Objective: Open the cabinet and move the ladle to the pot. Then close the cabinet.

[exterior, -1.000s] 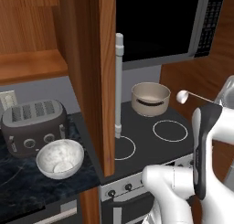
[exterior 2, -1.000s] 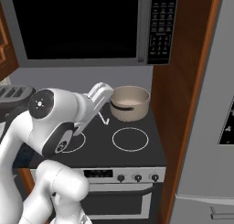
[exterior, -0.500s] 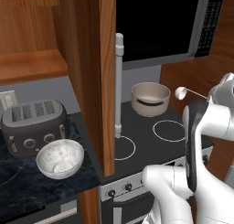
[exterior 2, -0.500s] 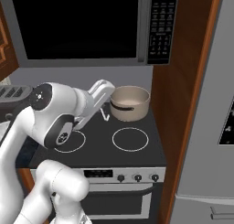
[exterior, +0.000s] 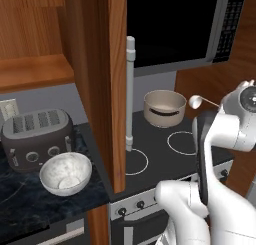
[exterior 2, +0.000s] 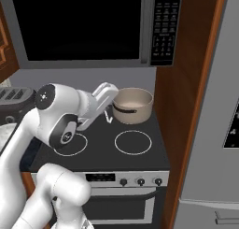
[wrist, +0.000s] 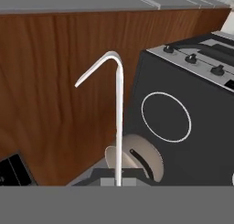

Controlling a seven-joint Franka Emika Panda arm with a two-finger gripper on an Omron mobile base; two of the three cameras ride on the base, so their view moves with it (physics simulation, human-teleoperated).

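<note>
Sticking from shut fingers (wrist: 118,181): ladle (wrist: 118,122)

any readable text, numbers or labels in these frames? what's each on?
"4:10", roughly: small pale digits on the microwave display, top of its button panel; blurred, so not certain.
Microwave keypad labels: too small to read.
Stove knobs, toaster, pot: no legible markings.
</note>
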